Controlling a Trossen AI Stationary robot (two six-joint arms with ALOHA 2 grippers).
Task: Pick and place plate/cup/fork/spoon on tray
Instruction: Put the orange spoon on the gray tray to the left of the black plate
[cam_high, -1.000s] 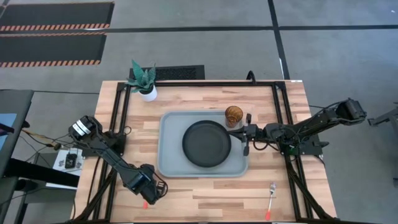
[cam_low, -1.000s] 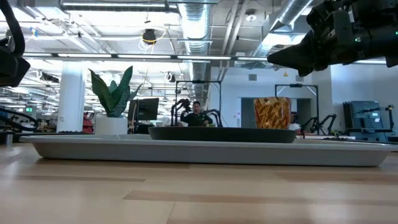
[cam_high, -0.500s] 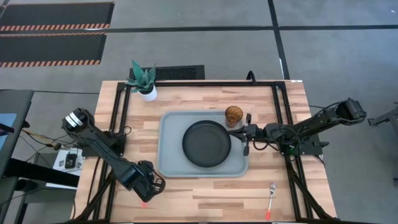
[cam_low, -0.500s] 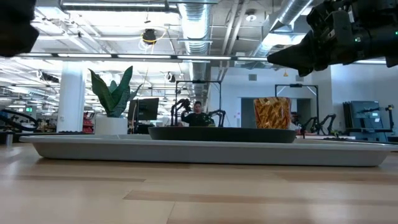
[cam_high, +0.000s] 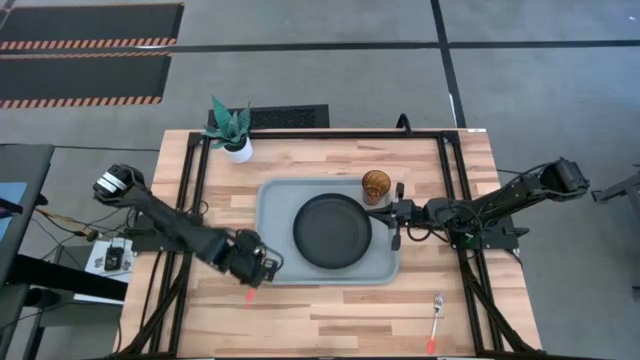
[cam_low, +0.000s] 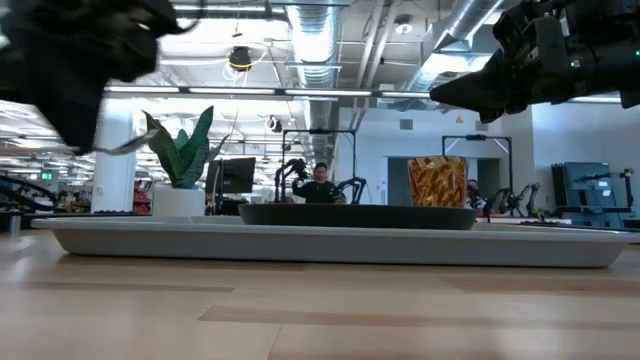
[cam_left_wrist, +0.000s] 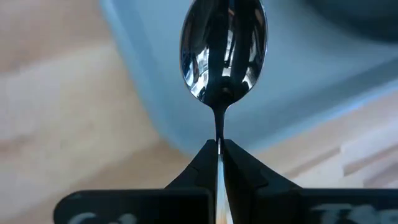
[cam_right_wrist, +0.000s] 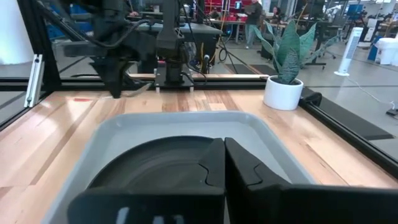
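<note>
Wooden table (cam_high: 330, 310) boards carry everything. Above the near left corner of the tray (cam_high: 275, 205), the left gripper (cam_left_wrist: 219, 149) is pinched tight on the thin neck of the spoon (cam_left_wrist: 224, 50), whose bowl hangs over the tray rim. On the tray lie the plate (cam_high: 332, 231) and, beside it, the cup (cam_high: 376, 185). The right gripper (cam_high: 395, 213) waits at the tray's right edge with fingers pressed together. The fork (cam_high: 435, 312) lies on the table, well apart from the tray.

Black plate (cam_high: 332, 231) and amber cup (cam_high: 376, 185) sit on the tray (cam_high: 272, 205) — spoon (cam_left_wrist: 223, 53) gripped above its corner, fork (cam_high: 435, 308) on the table.
</note>
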